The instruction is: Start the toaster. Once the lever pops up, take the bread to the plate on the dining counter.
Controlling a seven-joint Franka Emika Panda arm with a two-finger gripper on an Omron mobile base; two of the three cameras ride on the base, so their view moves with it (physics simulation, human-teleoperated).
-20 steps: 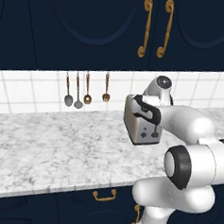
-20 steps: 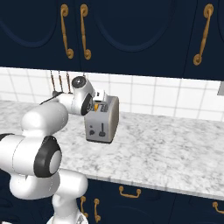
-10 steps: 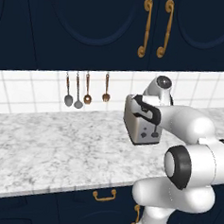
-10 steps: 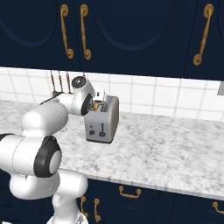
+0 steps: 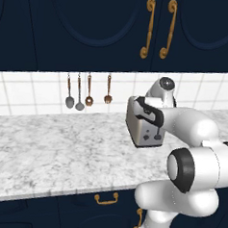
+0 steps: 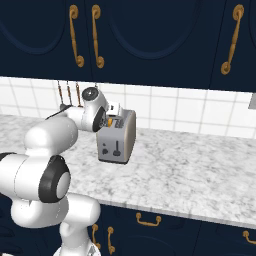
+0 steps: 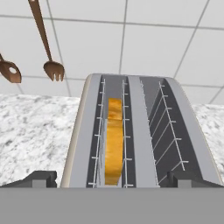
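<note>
Looking down the hand view, you see the bread [image 7: 114, 140] only as an orange crust edge sunk in the left slot of the toaster [image 7: 138, 131], its faces hidden by the wire guides, and the white arm covers part of the toaster's top in both base views. Bread stands on edge, its long axis running along the slot toward the tiled wall; the toaster sits on the marble worktop [image 5: 60, 151], control face toward you. End effector [image 7: 114, 178] hovers just above the slots, fingers spread fully apart, holding nothing.
</note>
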